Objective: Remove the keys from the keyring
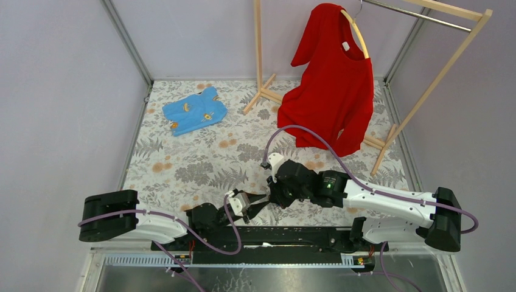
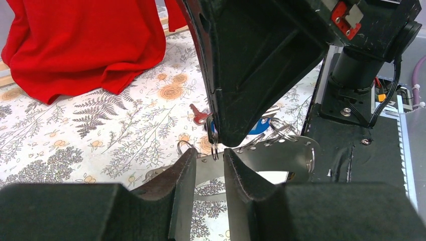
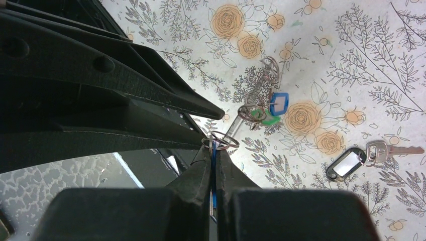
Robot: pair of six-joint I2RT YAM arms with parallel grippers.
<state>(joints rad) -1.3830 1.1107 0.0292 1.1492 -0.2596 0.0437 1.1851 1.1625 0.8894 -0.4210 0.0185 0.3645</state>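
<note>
My right gripper is shut on a blue-headed key, held edge-on. A small silvery keyring sticks out at its tip. In the left wrist view the right gripper comes down from above, and the ring hangs between my left gripper's fingertips. The left jaws are a little apart and do not touch the ring. On the cloth lie a key bunch with blue and green tags, a black-framed tag with a silver key, and a red-headed key. In the top view both grippers meet.
A floral cloth covers the table. A red shirt hangs on a wooden rack at the back right. A blue garment lies at the back left. The black base rail runs along the near edge.
</note>
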